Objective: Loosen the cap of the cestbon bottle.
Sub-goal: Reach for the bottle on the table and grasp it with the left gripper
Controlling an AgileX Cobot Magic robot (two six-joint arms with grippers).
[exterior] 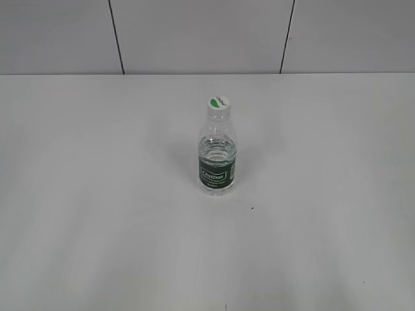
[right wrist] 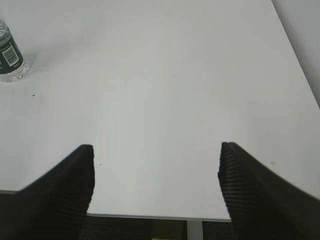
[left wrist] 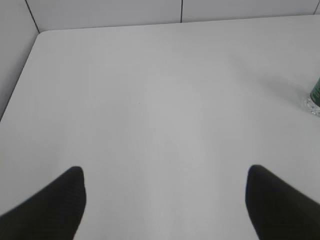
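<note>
The cestbon bottle (exterior: 216,165) stands upright in the middle of the white table, clear plastic with a dark green label band. Its cap (exterior: 218,105) sits on the neck, the top white with a small green leaf mark. No arm shows in the exterior view. The left gripper (left wrist: 165,172) is open and empty over the table's left part; only the bottle's base (left wrist: 315,97) shows at the right edge of its view. The right gripper (right wrist: 156,150) is open and empty near the table's front edge; the bottle's lower part (right wrist: 10,55) shows at the top left of its view.
The white table (exterior: 97,194) meets a grey panelled wall (exterior: 194,32) at the back. Its front edge (right wrist: 150,216) shows just under the right gripper, and its left edge (left wrist: 20,85) runs along the left wrist view.
</note>
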